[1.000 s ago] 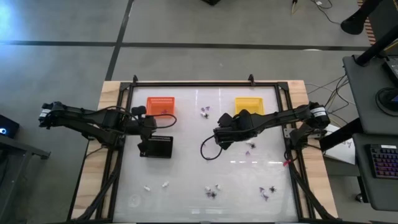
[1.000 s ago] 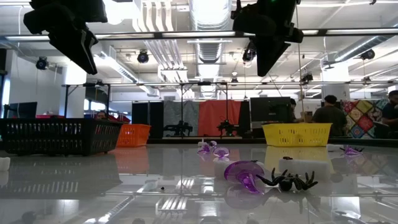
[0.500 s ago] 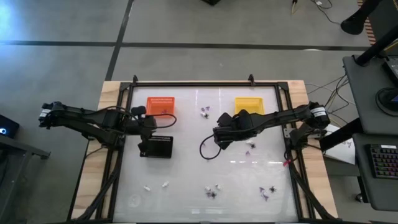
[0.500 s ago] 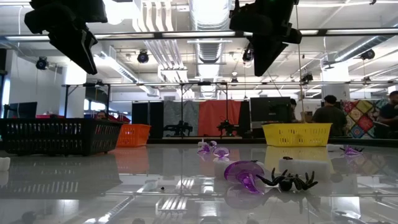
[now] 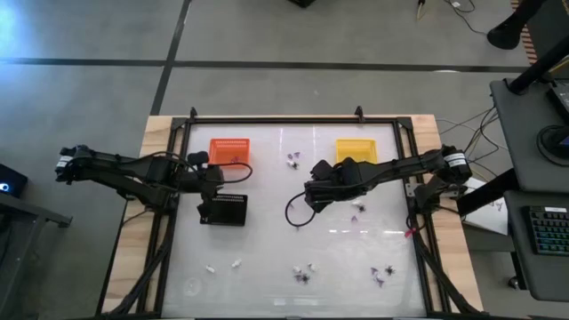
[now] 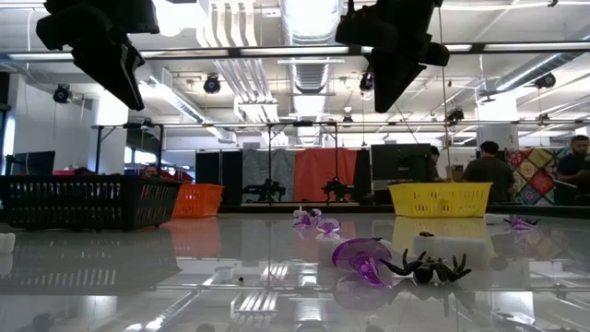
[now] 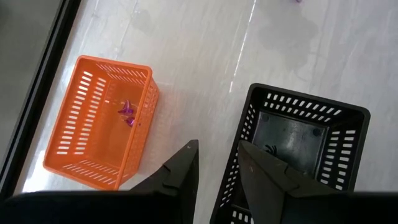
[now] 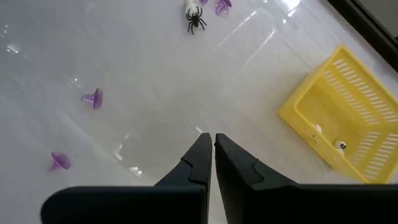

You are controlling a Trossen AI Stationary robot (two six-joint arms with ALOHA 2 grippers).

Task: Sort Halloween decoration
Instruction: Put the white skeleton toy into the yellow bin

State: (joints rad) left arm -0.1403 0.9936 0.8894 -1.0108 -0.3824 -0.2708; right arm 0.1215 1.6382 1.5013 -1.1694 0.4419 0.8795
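Tiny trinkets lie scattered on the white table: a black spider (image 8: 196, 18) and purple pieces (image 8: 93, 98) in the right wrist view, more purple ones (image 5: 293, 160) near the far edge and others (image 5: 302, 272) near the near edge, plus small white ones (image 5: 236, 263). One purple trinket (image 7: 127, 113) lies in the orange basket (image 7: 99, 130), and two whitish ones (image 8: 339, 145) in the yellow basket (image 8: 342, 124). My left gripper (image 7: 217, 146) hovers open above the gap between the orange basket and the black basket (image 7: 292, 149). My right gripper (image 8: 210, 135) hangs shut and empty over the table's middle.
The orange basket (image 5: 229, 149) and yellow basket (image 5: 356, 149) stand near the far edge, and the black basket (image 5: 224, 210) stands left of centre. A black rail frames the table (image 5: 267, 222). In the low view, people show in the room behind.
My right gripper has drifted slightly toward the table's left edge, staying shut and high above the table. Nothing else has moved.
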